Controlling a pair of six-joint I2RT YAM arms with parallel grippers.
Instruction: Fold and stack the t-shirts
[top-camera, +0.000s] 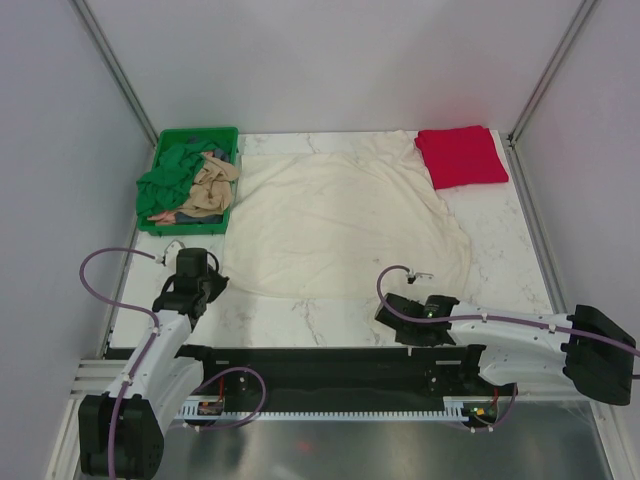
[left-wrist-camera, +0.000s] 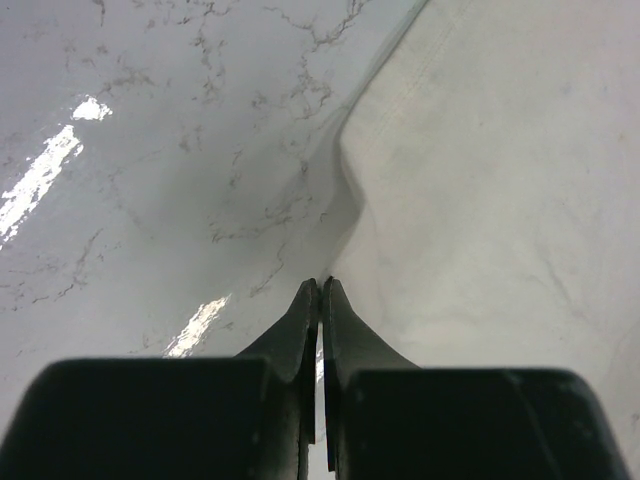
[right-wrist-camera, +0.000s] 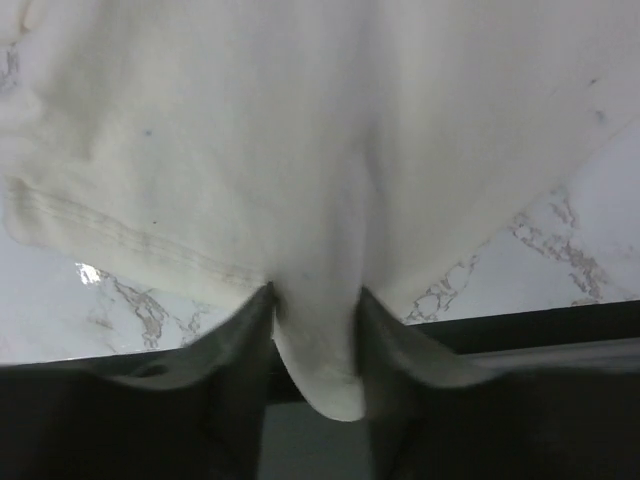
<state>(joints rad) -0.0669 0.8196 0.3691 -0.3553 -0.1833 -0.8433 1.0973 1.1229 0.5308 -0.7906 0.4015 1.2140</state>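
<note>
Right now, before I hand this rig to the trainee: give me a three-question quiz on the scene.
1. True or false: the left gripper stands wide open.
2. What lies between the right gripper's fingers? A) the cream-white t-shirt B) a plastic bag C) nothing
3. Which far corner holds the green crate, and which the red t-shirt?
Key: 1 false, its jaws are shut; 2 A; 3 crate far left, red t-shirt far right.

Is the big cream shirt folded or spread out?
Spread out: the cream shirt lies open across the table, unlike the neatly folded red shirt beside it.
</note>
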